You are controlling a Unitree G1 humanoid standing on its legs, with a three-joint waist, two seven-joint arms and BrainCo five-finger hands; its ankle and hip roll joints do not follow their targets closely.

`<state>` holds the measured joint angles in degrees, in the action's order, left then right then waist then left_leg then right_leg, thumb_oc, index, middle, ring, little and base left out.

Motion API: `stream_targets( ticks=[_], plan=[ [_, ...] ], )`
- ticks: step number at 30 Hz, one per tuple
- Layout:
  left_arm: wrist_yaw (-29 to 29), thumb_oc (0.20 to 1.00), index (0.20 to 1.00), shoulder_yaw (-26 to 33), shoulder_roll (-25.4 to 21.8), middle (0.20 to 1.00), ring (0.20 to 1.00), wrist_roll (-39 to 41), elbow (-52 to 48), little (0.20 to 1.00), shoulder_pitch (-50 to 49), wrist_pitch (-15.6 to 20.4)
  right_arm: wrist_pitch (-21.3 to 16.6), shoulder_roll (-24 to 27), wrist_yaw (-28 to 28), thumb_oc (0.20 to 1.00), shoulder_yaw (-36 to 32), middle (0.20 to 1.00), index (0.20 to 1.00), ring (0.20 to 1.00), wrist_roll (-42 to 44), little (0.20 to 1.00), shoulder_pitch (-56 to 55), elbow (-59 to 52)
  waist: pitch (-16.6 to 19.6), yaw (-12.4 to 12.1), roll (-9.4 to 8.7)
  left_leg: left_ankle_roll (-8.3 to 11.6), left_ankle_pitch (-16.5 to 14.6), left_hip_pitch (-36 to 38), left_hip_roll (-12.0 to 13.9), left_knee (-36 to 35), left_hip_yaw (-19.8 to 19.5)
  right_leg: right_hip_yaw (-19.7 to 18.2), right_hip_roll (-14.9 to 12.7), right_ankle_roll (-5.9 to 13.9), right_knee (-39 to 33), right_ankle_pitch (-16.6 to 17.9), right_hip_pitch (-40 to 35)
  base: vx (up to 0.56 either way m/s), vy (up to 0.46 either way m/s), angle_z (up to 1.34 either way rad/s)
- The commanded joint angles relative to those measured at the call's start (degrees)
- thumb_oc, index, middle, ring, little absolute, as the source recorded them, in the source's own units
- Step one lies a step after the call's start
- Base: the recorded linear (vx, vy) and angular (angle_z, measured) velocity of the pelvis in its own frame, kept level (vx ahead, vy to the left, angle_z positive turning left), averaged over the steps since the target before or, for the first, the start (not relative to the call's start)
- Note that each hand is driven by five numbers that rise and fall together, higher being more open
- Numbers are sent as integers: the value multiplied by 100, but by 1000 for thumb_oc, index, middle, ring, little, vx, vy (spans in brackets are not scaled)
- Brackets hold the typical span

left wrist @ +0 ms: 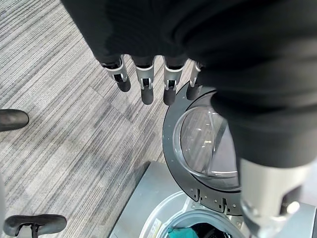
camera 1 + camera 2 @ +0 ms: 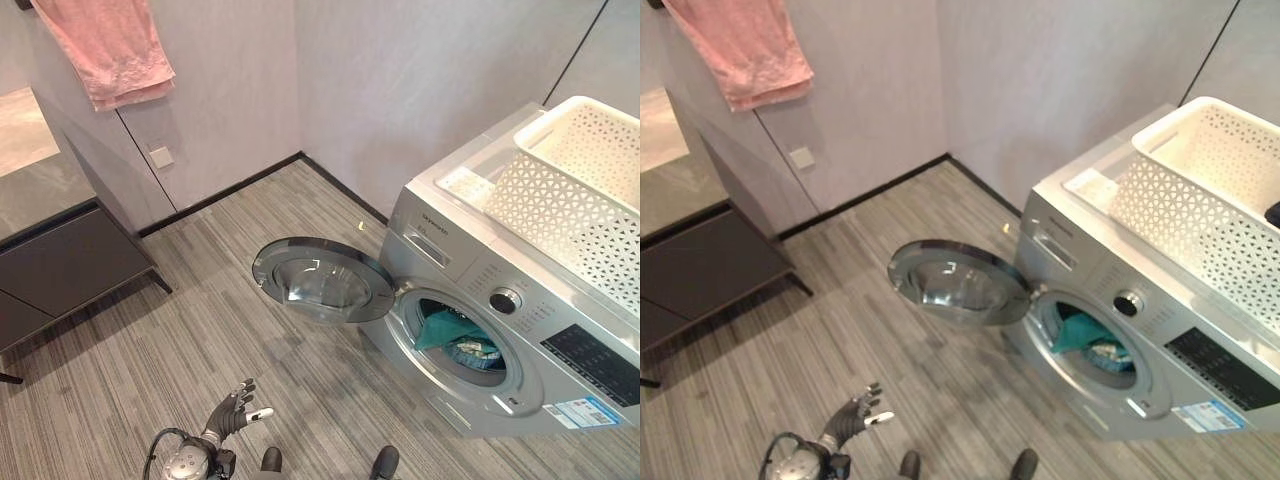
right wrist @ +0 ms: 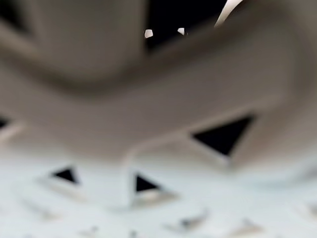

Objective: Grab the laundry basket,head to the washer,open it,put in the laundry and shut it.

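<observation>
A: Laundry (image 2: 455, 335) sat inside the drum of the washer (image 2: 500, 300), teal cloth on top, and the laundry basket (image 2: 580, 190) rested on the machine's lid. Where was the door?

B: The washer door (image 2: 322, 279) hung fully swung out, ahead of the left hand (image 2: 232, 410) and a little toward the machine, with bare floor (image 2: 150, 350) between them. In the left wrist view the fingers (image 1: 146, 84) were straight and spread apart, holding nothing, the door's glass just past their tips.

A: And the right hand?

B: I could not tell its state; its wrist view sat pressed against the basket's perforated wall.

A: So which hand closes it?

B: Judging by position, the left, being the one near the door. The door's round face tilted upward, its hinge edge at the machine and its free rim pointing away from the drum toward the hand's side. The push would have to carry that free rim across toward the opening, away from the hand

A: Anything else around?

B: A pink towel (image 2: 110, 45) hung well beyond the hand
</observation>
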<state>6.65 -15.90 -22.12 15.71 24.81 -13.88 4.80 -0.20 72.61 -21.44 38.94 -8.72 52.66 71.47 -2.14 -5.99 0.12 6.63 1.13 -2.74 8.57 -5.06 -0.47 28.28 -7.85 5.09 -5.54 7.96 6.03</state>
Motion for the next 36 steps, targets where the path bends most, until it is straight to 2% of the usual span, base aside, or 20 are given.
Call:
stream_targets(
  ticks=[1, 5, 6, 7, 9, 10, 14, 15, 16, 21, 29, 36],
  plan=[
    [58, 1000, 1000, -50, -205, 1000, 1000, 36, -585, 1000, 236, 166, 139, 84, -114, 200, 506, 200, 200, 200, -2, 200, 237, 151, -299, -170, -271, 328, 357, -176, 226, 6, 22, -315, 141, 163, 57, -1098, -482, 25, -24, 19],
    [20, 1000, 1000, -95, -193, 1000, 1000, 10, -579, 1000, 272, 154, 158, 85, 170, 200, 247, 200, 200, 200, 187, 200, 332, 309, -298, -154, -283, 307, 309, -186, 218, 6, 14, -332, 160, 153, 58, -1118, -480, 5, -5, 3],
    [-5, 1000, 1000, -104, -187, 1000, 1000, -2, -557, 1000, 286, 139, 176, 35, 425, 200, 75, 200, 200, 200, 251, 200, 538, 535, -269, -149, -279, 292, 286, -182, 205, 6, 6, -333, 155, 160, 55, -1117, -494, -51, 39, 1],
    [-5, 1000, 1000, -107, -189, 1000, 1000, -3, -560, 1000, 294, 140, 172, 36, 431, 200, 73, 200, 200, 200, 252, 200, 545, 546, -294, -149, -286, 256, 383, -233, 169, 6, 20, -269, 120, 135, 54, -1018, -449, -45, 58, 1],
    [-114, 1000, 1000, -81, -132, 1000, 1000, -21, -495, 1000, 366, 140, 85, -39, 1074, 200, -330, 200, 200, 200, 478, 200, 787, 637, -263, -136, -276, 213, 281, -191, 132, 6, 40, -282, 95, 156, 54, -1006, -494, -24, 27, 0],
    [-115, 1000, 1000, -82, -136, 1000, 1000, -21, -493, 1000, 369, 141, 85, -39, 1077, 200, -343, 200, 200, 200, 477, 200, 775, 635, -267, -139, -279, 212, 281, -188, 132, 6, 41, -283, 94, 156, 54, -1006, -497, 0, 0, 0],
    [-387, 1000, 1000, -25, -95, 1000, 1000, -192, -272, 1000, 589, 251, -75, -2, 2019, 200, -815, 200, 200, 200, 669, 200, 975, 260, -223, -81, -277, 172, 139, -126, 76, 6, 50, -309, 46, 195, 60, -986, -537, -1, 20, 0],
    [-387, 1000, 1000, -27, -98, 1000, 1000, -193, -269, 1000, 592, 252, -73, -1, 2022, 200, -832, 200, 200, 200, 667, 200, 959, 253, -227, -82, -280, 171, 139, -123, 75, 6, 48, -307, 45, 196, 60, -986, -540, -7, 45, 0],
    [-479, 1000, 1000, -22, -124, 1000, 1000, -212, -215, 1000, 641, 306, -134, 93, 2388, 200, -1029, 200, 200, 200, 802, 200, 1049, -8, -199, -53, -283, 151, 84, -86, 53, 6, 47, -309, 21, 216, 70, -975, -570, -11, 50, 0],
    [-565, 1000, 1000, -51, -159, 1000, 1000, -216, -169, 1000, 659, 387, -188, 307, 3135, 200, -1332, 200, 200, 200, 660, 200, 1103, -522, -77, -27, -313, 82, -67, 70, -9, 6, 61, -331, -59, 277, 88, -944, -714, -9, 63, 1],
    [-749, 1000, 1000, 14, -155, 1000, 1000, -311, -36, 1000, 640, 453, -252, 623, 3972, 200, -2055, 200, 200, 200, 816, 200, 930, -1262, 95, -10, -392, -4, -206, 240, -92, 6, 42, -329, -142, 337, 139, -931, -859, -14, 65, 1],
    [-846, 1000, 1000, 84, -184, 1000, 1000, -387, -43, 1000, 570, 502, -359, 829, 4312, 200, -2462, 200, 200, 200, 1127, 200, 916, -1657, 190, -15, -476, -90, -293, 336, -163, 6, 67, -386, -200, 390, 134, -877, -909, -28, 58, 0]
  ],
)
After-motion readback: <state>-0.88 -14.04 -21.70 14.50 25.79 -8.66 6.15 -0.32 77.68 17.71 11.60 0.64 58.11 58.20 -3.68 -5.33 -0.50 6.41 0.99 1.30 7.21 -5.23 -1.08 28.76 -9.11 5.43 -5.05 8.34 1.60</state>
